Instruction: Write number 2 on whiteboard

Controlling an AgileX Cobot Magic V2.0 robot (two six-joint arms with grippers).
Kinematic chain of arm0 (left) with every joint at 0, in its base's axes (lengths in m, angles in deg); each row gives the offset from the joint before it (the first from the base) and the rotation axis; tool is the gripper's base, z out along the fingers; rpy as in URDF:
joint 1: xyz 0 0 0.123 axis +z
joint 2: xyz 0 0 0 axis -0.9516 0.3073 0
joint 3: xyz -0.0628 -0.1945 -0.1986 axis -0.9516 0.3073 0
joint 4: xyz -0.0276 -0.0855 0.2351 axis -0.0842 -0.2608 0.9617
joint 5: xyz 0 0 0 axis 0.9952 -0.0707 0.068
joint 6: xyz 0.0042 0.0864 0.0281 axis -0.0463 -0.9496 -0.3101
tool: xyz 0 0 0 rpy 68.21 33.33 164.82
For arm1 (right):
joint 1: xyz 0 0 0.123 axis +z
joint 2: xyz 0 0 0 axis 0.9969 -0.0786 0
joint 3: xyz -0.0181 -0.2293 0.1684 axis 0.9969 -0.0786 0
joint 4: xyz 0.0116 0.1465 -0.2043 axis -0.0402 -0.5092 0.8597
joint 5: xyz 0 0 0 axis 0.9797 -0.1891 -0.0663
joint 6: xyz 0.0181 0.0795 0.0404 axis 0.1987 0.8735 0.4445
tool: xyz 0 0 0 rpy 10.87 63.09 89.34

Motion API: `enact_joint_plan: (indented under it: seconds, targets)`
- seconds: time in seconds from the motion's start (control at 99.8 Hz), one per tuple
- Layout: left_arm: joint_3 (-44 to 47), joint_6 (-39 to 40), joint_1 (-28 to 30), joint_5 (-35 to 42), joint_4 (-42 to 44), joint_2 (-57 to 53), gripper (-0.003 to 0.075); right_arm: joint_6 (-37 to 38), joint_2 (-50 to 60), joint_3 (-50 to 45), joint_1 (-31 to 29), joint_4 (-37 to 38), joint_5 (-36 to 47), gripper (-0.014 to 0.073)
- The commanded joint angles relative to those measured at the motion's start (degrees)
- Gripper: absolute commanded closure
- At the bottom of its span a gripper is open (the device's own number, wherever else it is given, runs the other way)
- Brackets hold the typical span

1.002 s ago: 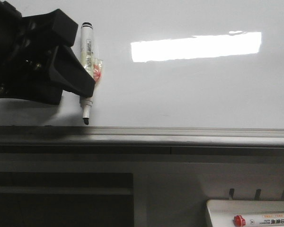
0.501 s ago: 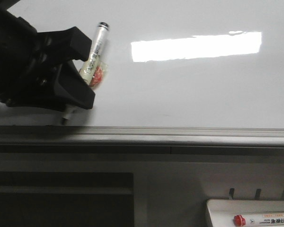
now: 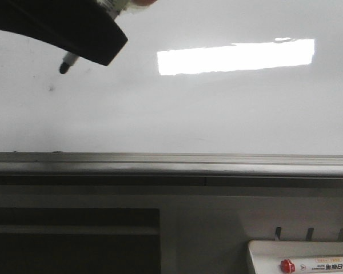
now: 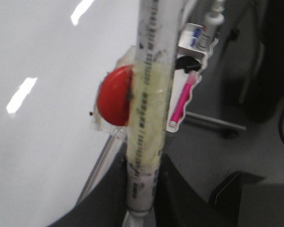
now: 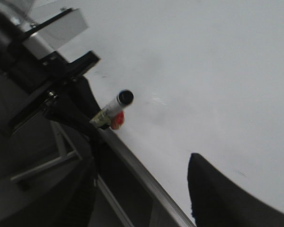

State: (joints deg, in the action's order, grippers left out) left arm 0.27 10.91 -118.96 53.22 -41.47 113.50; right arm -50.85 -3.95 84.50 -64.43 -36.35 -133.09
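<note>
The whiteboard fills the front view, glossy white with a grey bottom rail and a bright light reflection. No drawn number 2 shows on it; only a small dark speck. My left gripper is at the top left, shut on a white marker whose black tip points down-left, close to the board. In the left wrist view the marker, with yellowish tape and a red lump, sits between the jaws. My right gripper is open and empty, beside the board's rail.
A small white tray with a red-capped marker hangs at the lower right below the rail. A tray of markers and a dark floor show past the board's edge in the left wrist view.
My left gripper has risen from near the bottom rail to the board's top left, carrying the marker. The marker tip has gone up and left and is tilted more.
</note>
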Motion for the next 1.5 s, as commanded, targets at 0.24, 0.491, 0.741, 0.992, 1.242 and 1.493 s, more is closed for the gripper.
enact_joint_plan:
  seconds: [0.24, 0.491, 0.741, 0.992, 1.242, 1.493]
  targets:
    - [-3.29, -7.94, -1.89, -3.90, -0.23, -6.41, 0.0741, -9.00, -17.85, 8.39, 20.33, 6.26, 3.39, 0.0214]
    - [-3.29, -7.94, -1.89, -9.40, -0.23, -7.24, 0.0741, -10.29, -25.15, 10.66, 28.21, 6.98, 14.48, 0.0214]
    - [-3.29, -7.94, -1.89, -9.88, -0.23, -7.24, 0.0741, -10.29, -29.86, 12.14, 28.49, 4.95, 12.31, 0.0216]
    - [-3.29, -7.94, -1.89, -9.88, -0.41, -7.24, 0.0741, -10.29, -31.40, 12.14, 28.49, 4.68, 11.33, 0.0329]
    - [-3.29, -7.94, -1.89, -9.88, -1.26, -7.24, 0.0741, -10.29, -32.50, 12.14, 28.49, 4.68, 10.50, 0.0508]
    - [-3.29, -7.94, -1.89, -9.76, -1.26, -7.24, 0.0741, -10.29, -32.63, 12.14, 28.49, 3.89, 10.50, 0.0672]
